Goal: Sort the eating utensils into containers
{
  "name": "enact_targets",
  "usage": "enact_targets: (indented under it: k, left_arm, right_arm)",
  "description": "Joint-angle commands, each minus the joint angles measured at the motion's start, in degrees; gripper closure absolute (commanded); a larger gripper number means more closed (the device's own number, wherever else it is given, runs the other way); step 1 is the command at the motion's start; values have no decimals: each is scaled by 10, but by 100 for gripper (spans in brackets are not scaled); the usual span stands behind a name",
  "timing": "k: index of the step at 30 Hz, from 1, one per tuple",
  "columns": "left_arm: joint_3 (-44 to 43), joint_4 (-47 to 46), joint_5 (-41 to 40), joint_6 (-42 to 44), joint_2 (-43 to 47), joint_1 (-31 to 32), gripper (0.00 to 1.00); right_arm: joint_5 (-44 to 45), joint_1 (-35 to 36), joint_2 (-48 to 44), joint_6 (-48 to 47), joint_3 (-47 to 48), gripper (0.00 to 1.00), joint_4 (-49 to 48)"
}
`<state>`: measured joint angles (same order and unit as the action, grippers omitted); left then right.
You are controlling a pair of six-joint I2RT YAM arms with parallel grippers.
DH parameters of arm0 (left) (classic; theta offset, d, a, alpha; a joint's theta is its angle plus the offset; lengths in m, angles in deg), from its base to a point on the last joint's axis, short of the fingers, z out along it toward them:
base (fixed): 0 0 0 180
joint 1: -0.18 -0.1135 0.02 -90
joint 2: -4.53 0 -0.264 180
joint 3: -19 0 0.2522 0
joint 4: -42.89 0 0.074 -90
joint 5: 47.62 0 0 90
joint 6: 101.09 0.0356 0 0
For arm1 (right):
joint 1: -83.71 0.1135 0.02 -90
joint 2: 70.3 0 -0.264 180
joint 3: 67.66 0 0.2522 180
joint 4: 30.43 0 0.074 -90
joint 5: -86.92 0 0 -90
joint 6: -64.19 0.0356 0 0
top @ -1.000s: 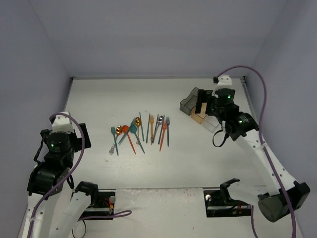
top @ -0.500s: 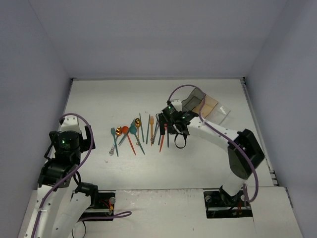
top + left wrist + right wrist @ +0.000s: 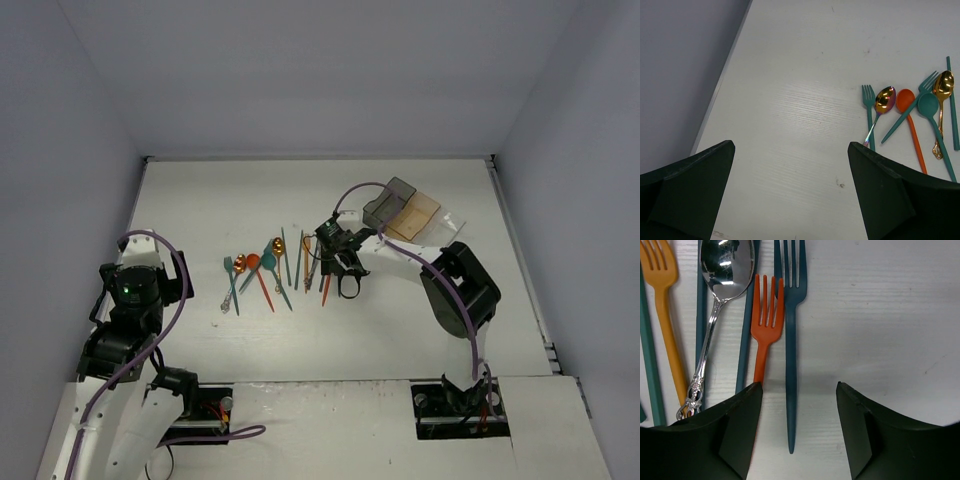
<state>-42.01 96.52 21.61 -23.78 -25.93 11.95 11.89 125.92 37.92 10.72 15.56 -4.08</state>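
Bright, even light from above on my desk [image 3: 200,200]; shadows faint. Glare on silver spoon [image 3: 727,265], upper left. My right tool [image 3: 799,390] dark, soft-focus, bottom edge.

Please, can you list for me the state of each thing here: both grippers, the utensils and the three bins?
Left gripper: open, holding nothing.
Right gripper: open, straddling the dark fork, not gripping.
Dark fork: flat on the table, handle between the jaws.
Other utensils: flat on the table, unsorted.
Grey bin: no utensil seen inside.
Orange bin: no utensil seen inside.
Clear bin: no utensil seen inside.
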Motion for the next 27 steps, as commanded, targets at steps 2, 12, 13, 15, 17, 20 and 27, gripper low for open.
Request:
enact_targets:
  k: [2,12,13,15,17,20,27]
  left_arm:
    - [-3,-42,5,-8,-9,7,5]
    - [-3,-45,6,-7,-12,12,5]
    - [-3,-45,6,-7,-12,13,5]
    - [-2,-47,7,-8,-12,13,5]
    - [-1,-48,9,-8,-12,15,5]
    - [0,-49,9,-7,-11,15,5]
    - [0,-49,9,-7,-10,18,5]
  right_arm:
    - [41,1,11,14,20,46,-21]
    - [49,-12,24,13,15,57,-35]
    - [49,-14,22,11,13,58,-35]
    - [49,-18,20,8,10,60,-38]
    - [48,-23,19,7,6,64,-42]
    - [45,-29,20,4,3,75,-47]
    - [58,-37,-7,-13,0,100,-47]
